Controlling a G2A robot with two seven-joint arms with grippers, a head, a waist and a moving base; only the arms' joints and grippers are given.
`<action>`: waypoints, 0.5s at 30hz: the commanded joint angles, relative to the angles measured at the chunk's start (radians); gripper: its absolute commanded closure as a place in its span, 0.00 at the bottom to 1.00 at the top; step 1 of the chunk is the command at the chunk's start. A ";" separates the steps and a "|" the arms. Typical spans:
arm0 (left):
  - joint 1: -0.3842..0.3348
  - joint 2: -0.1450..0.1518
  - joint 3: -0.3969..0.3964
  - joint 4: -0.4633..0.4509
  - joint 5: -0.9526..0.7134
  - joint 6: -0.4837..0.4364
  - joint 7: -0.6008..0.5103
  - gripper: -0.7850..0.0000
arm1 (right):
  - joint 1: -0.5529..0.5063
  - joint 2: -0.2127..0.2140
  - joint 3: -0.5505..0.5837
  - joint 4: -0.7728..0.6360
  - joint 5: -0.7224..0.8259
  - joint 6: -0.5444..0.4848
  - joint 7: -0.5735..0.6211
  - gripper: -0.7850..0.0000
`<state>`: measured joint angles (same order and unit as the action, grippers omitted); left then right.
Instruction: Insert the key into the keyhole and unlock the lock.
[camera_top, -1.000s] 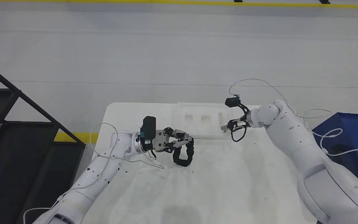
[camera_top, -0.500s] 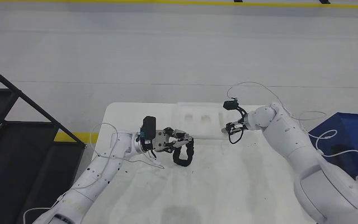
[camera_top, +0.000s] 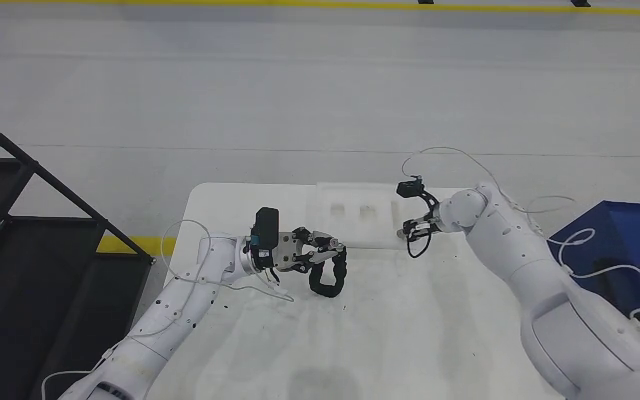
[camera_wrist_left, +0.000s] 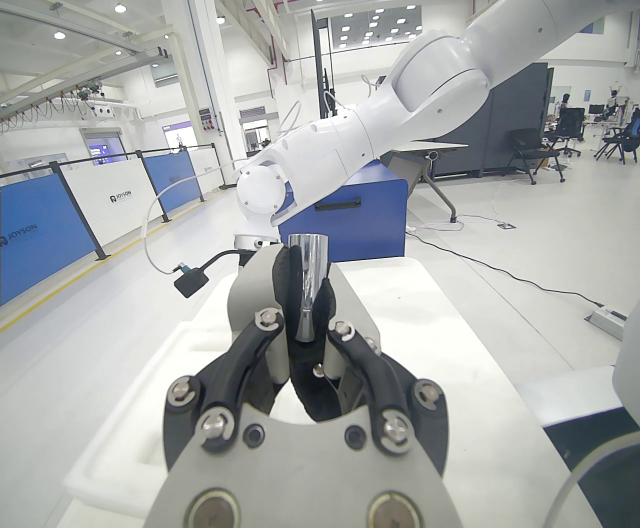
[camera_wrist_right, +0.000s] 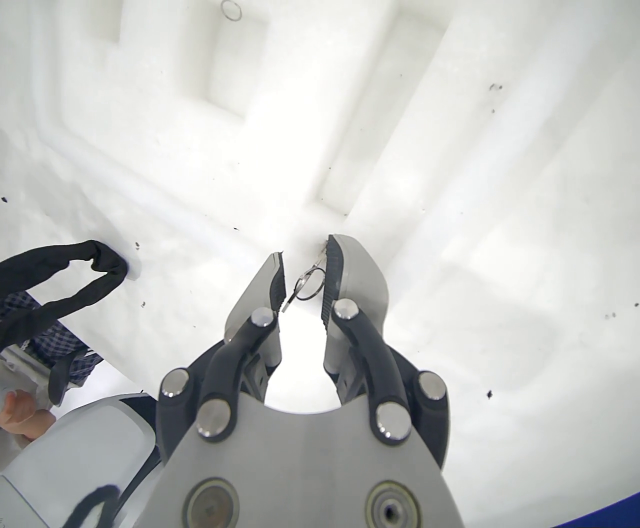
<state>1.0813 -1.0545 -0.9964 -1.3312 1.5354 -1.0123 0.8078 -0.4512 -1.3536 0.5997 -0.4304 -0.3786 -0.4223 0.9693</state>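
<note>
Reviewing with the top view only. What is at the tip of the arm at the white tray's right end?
Observer: The right wrist view shows a thin metal key ring at the right pincer, over the white foam tray; whether it is gripped, I cannot tell.
Operator: And the black loop in the other arm?
Observer: The left pincer is shut on that lock; a chrome barrel stands up from its black sleeve.
Operator: Anything in the tray's recesses?
Observer: One recess holds a small ring.
</note>
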 joint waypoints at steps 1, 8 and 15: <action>0.000 0.000 0.000 0.000 0.000 0.000 0.000 1.00 | 0.001 0.000 0.001 -0.006 -0.008 0.005 -0.008 0.74; 0.000 0.000 0.000 0.000 0.000 0.000 0.000 1.00 | 0.002 0.008 0.020 -0.038 -0.015 0.021 -0.021 0.70; 0.000 0.000 0.000 0.000 0.000 0.000 0.000 1.00 | -0.023 0.032 0.063 -0.098 0.004 0.071 -0.019 0.67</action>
<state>1.0813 -1.0545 -0.9964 -1.3312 1.5354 -1.0123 0.8078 -0.4698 -1.3252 0.6574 -0.5195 -0.3745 -0.3575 0.9506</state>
